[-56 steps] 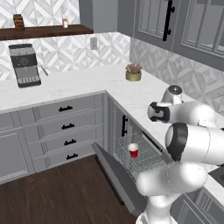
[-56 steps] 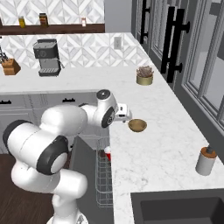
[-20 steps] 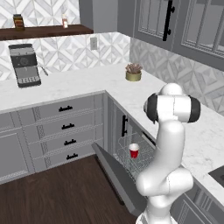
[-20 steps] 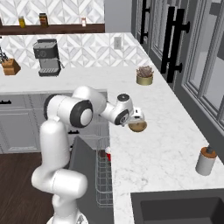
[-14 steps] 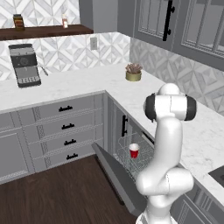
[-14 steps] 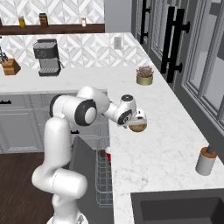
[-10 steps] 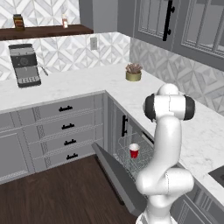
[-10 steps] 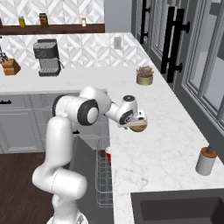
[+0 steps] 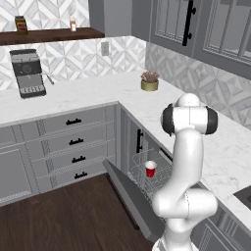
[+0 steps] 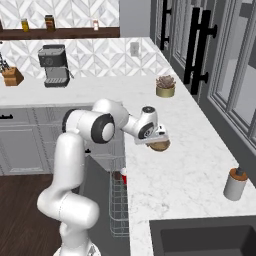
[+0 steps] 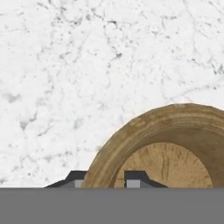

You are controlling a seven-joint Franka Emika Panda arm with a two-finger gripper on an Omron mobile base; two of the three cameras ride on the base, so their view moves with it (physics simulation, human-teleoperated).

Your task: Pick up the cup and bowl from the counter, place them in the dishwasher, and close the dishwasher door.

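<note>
With the cup (image 9: 150, 169) already in the dishwasher (image 9: 147, 171) rack, your gripper (image 11: 106, 180) had its fingers pinched narrow across the near rim of the bowl (image 11: 168, 148) resting on the counter (image 11: 74, 74), so you needed a straight, level lift.

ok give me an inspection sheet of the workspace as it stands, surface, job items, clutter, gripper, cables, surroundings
surface: white marble counter, bowl resting on it
job's things: tan bowl on the counter near its front edge; red cup upright in the wire rack of the dishwasher; dishwasher door open, folded down
clutter: potted plant, soap dispenser, coffee machine, knife block
grippers: gripper straddling the bowl's rim, one fingertip outside, one inside, closed on it
cables: nothing seen
surroundings: grey drawers, dark wood floor, sink, shelf with jars
</note>
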